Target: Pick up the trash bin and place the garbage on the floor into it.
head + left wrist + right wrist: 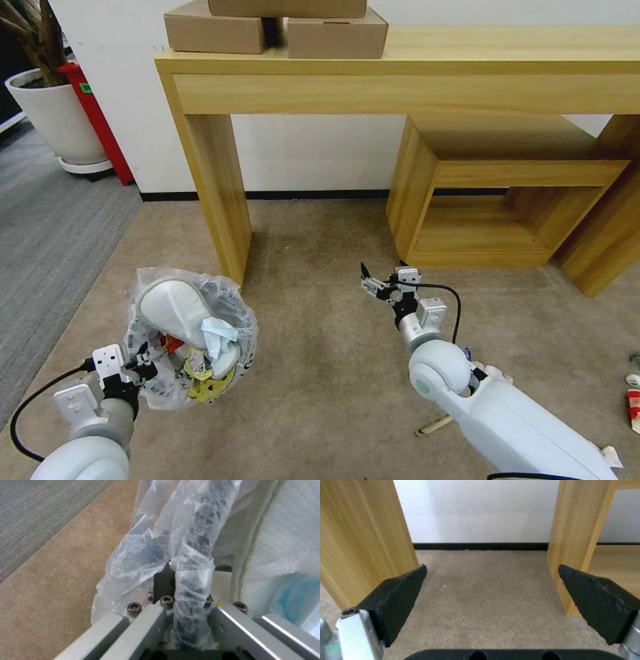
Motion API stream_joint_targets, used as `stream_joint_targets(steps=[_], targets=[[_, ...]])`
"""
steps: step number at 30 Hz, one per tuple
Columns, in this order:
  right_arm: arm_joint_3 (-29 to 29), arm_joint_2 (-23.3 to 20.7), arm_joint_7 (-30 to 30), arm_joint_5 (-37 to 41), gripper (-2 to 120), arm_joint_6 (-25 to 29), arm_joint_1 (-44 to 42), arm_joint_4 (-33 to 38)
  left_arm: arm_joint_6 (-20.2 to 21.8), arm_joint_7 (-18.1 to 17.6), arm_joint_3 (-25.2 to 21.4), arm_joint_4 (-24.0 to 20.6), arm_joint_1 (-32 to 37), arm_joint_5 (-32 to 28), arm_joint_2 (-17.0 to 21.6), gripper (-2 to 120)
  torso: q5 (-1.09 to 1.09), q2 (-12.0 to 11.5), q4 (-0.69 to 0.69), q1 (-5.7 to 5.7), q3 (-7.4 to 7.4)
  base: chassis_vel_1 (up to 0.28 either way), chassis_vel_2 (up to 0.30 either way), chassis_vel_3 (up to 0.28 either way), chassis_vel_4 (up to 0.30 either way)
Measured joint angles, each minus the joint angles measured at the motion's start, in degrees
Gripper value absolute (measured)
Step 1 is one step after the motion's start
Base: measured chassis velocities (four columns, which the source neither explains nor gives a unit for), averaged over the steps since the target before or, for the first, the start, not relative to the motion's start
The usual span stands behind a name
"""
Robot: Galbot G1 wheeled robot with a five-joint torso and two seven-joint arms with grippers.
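The trash bin [190, 333] is held off the floor [320, 373] near left, rim clamped by left hand [137, 369]. Right hand [371, 280], spread wide & empty, is nearer remaining garbage [633, 393], seen far right.

- The trash bin [190, 337] is hanging at the robot's left, a slipper [175, 311] lying in it.
- The wooden desk [400, 73] is standing behind, boxes [337, 33] sitting on it.
- A stick [433, 425] is lying on the floor [320, 373], right.

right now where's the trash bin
In the head view the trash bin is low on the robot's left, held at its rim by the left pincer above the floor, near the desk leg.
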Motion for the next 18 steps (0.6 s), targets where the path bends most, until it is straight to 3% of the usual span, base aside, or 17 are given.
stream_joint_targets(steps=[18], targets=[[0.7, 0.1, -0.4, -0.6, 100, 0.4, -2.1, 0.7, -0.5, -0.3, 0.1, -0.5, 0.0, -1.3, 0.1, 0, 0.00, 0.0, 0.00, 0.00, 0.00, -0.002, -0.002, -0.001, -0.003]])
